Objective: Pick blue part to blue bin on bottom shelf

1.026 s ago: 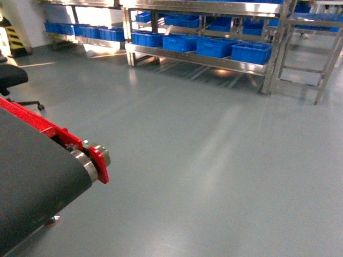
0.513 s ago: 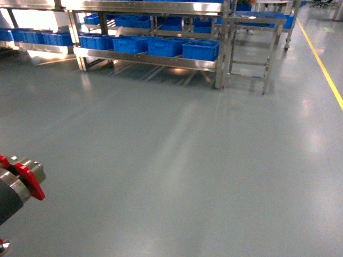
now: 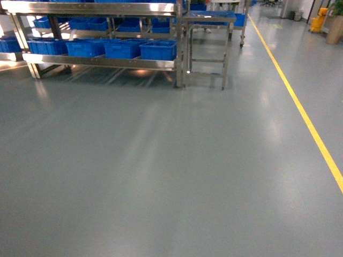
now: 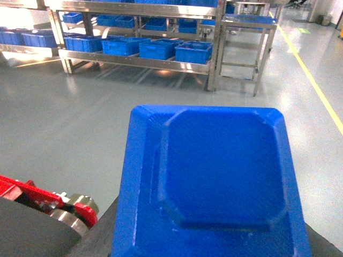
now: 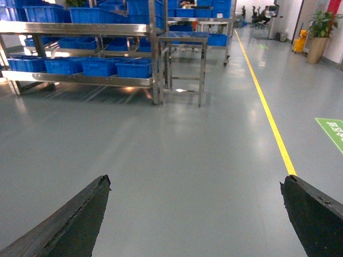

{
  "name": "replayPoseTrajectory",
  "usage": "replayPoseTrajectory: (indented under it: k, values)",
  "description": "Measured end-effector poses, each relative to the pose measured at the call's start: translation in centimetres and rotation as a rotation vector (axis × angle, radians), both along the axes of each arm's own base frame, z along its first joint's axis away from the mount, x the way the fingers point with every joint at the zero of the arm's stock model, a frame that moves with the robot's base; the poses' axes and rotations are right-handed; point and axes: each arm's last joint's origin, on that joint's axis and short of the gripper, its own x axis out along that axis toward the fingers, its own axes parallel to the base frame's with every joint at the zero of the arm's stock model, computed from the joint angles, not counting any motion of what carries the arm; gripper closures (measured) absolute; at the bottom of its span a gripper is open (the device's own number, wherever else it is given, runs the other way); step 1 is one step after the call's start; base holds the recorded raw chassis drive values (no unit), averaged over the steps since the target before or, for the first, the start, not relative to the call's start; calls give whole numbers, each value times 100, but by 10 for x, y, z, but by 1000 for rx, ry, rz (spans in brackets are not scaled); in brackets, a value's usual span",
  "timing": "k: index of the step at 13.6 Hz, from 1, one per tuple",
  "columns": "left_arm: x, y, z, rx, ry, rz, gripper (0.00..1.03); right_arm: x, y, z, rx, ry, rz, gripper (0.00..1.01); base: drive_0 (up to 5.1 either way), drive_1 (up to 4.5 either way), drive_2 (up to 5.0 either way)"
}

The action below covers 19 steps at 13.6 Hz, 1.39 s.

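Note:
A blue part, a flat piece with a raised chamfered block, fills the left wrist view. My left gripper is shut on it, and only dark finger edges show at the bottom corners. My right gripper is open over bare floor with nothing between its dark fingers. Neither gripper shows in the head view. Far ahead on the left, several blue bins stand in a row on the bottom shelf of a steel rack. I cannot tell which bin is the task's. The same row of bins appears in the left wrist view.
A small steel table stands right of the rack. A yellow floor line runs along the right side. The red conveyor end with its roller sits low at the left of the left wrist view. Grey floor stretches to the rack.
The head view has swung to the right. The conveyor end has left it, the rack has slid to the upper left, and the yellow line has come further in.

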Motion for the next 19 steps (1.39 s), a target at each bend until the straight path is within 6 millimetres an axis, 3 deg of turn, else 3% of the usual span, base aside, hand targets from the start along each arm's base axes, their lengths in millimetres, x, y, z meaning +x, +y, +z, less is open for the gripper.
replayPoseTrajectory:
  k: [10,19]
  values:
    - [0,0,0,0,2,-7,60,0,0,0,0,1,-1,3,-115,-115,-115]
    - [0,0,0,-1,-1,-1,60,0,0,0,0,2,-1,3,-1,431,-433]
